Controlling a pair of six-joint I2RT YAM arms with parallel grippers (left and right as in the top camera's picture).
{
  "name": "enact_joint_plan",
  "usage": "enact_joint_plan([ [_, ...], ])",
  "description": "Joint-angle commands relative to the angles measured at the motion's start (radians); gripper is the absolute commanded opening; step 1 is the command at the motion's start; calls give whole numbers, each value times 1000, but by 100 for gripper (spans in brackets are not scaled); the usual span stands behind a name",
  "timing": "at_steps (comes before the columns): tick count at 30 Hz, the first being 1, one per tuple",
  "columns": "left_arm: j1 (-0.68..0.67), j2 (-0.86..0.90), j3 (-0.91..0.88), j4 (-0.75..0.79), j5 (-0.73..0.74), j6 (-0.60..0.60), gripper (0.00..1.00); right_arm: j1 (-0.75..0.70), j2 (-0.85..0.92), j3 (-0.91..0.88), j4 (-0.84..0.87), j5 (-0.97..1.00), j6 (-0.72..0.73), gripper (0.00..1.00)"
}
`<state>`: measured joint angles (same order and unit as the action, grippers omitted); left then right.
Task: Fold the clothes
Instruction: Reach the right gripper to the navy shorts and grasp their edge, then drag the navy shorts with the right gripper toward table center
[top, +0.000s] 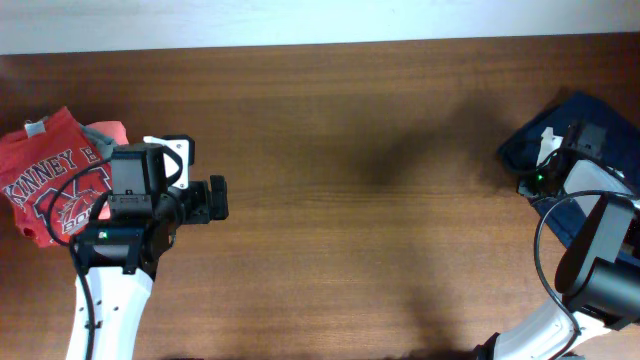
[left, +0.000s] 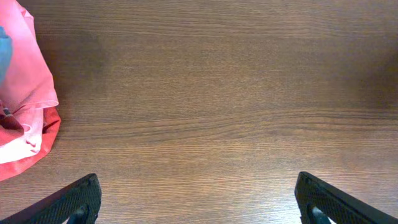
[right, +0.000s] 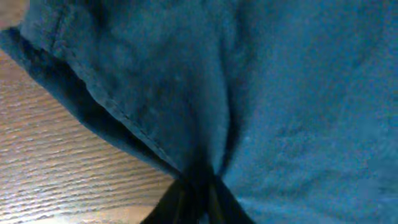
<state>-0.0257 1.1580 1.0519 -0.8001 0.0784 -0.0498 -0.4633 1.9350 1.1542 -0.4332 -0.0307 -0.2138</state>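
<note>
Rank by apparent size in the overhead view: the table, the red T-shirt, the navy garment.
Table, largest.
Red T-shirt and navy garment: similar visible patches, both partly hidden, so unranked.

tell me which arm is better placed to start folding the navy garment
Right. The right tool is closed on a pinch of the navy garment at the right edge of the table. The left tool hangs open over bare wood beside the red T-shirt, far from the navy garment.

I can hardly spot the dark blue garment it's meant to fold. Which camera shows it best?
The right wrist view: the navy garment fills it, hem visible, pinched in the right gripper. Overhead shows only part, half hidden by the right arm. The left wrist view shows none.
</note>
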Motion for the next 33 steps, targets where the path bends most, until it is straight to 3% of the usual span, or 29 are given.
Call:
enact_joint_plan([
  [1, 3, 2, 25, 5, 7, 1, 99, 30, 42, -11, -25, -54, 8, 8],
  [8, 3, 2, 25, 41, 6, 1, 99, 259, 35, -9, -63, -117, -57, 6],
  [13, 3, 2, 25, 51, 6, 1, 99, 636, 35, -9, -138, -116, -111, 7],
  [20, 3, 2, 25, 55, 4, 1, 99, 1002, 34, -7, -199, -85, -83, 7],
  [24, 3, 2, 25, 59, 4, 1, 99, 1107, 27, 29, -233, 15, -28, 7],
  [27, 3, 2, 25, 59, 4, 1, 99, 1127, -8, 84, -286, 11, -13, 22],
  [33, 2, 5, 25, 76, 9, 1, 99, 1120, -142, 216, -402, 41, 16, 37],
])
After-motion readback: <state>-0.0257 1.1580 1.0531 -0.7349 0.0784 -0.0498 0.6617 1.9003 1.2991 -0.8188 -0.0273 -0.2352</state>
